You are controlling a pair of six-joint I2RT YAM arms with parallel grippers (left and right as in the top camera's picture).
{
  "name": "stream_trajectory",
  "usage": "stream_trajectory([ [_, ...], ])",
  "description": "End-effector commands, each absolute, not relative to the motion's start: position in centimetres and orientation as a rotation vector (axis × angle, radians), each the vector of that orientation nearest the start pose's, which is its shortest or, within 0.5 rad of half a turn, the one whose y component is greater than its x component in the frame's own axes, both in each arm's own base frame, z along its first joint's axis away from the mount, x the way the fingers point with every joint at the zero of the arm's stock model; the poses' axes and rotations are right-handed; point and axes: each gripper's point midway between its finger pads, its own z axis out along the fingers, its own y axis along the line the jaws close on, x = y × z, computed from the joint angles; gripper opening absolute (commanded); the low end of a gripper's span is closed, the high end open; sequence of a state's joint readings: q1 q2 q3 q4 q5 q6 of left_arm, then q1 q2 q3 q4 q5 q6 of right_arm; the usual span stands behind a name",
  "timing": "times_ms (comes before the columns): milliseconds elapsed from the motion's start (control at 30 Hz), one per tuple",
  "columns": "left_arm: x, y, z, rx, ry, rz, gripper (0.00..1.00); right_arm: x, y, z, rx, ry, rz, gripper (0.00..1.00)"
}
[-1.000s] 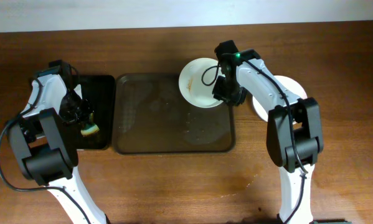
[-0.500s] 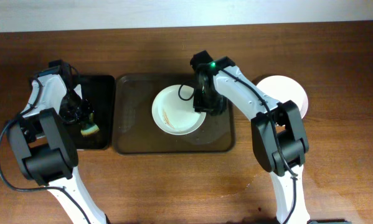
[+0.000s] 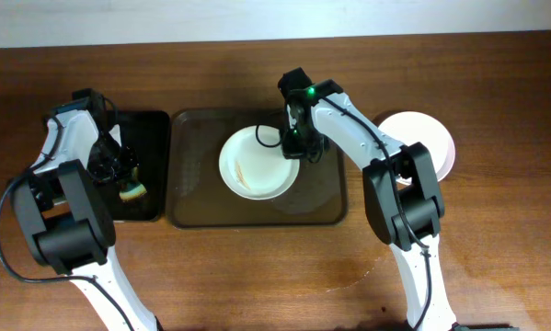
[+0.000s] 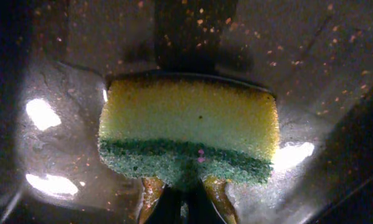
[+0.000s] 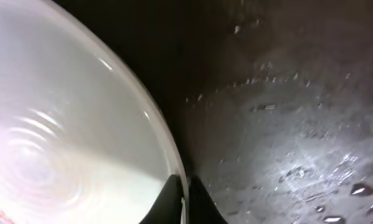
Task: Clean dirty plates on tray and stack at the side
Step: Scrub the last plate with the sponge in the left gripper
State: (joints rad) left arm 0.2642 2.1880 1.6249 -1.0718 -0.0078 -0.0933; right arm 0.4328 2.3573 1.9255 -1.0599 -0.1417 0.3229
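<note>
The right arm is reaching in from the right of the tray (image 3: pixel 201 210) and crossing its far right corner, elbow bent and wrist angling down. The right gripper (image 3: pixel 293 145) is pinching the right rim of a dirty plate (image 3: pixel 253 167), jaws nearly closed with only the rim between them. The plate is sitting over the middle of the tray, with bare tray floor showing to its left, right and near sides. A second plate (image 3: pixel 431 138) is lying on the table (image 3: pixel 257 276) right of the tray. Left of the tray, the left arm is bending over the black tray (image 3: pixel 155 129), with the left gripper (image 3: pixel 120 170) at a sponge (image 3: pixel 132 190). It is clamping the sponge.
</note>
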Motion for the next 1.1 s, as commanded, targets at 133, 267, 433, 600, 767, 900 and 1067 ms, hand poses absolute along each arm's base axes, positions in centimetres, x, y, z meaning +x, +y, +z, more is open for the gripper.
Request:
stream_trajectory([
  [133,42.4,8.0,8.5,-0.382,3.05,-0.148,0.0,42.5,22.3,-0.1,0.071,3.107,0.239,0.04],
  [267,44.4,2.2,12.2,-0.085,2.995,-0.174,0.0,43.2,21.8,-0.1,0.134,3.093,0.274,0.04],
  [433,45.7,-9.0,12.2,0.24,2.913,-0.348,0.0,43.0,21.6,-1.1,0.149,3.101,0.288,0.04],
  [600,45.4,-14.3,9.3,0.262,2.956,-0.288,0.0,43.1,21.5,-1.7,0.184,3.1,0.331,0.04],
  [767,44.1,-13.7,2.5,0.135,3.138,-0.171,0.01,43.4,21.0,-1.6,0.203,3.095,0.343,0.04],
  [900,43.1,-12.8,0.2,0.136,3.194,-0.033,0.01,43.5,21.0,-1.7,0.202,3.09,0.346,0.04],
  [1067,40.6,-14.9,-2.8,0.262,3.28,-0.168,0.0,43.3,21.4,-1.6,0.193,3.097,0.363,0.04],
])
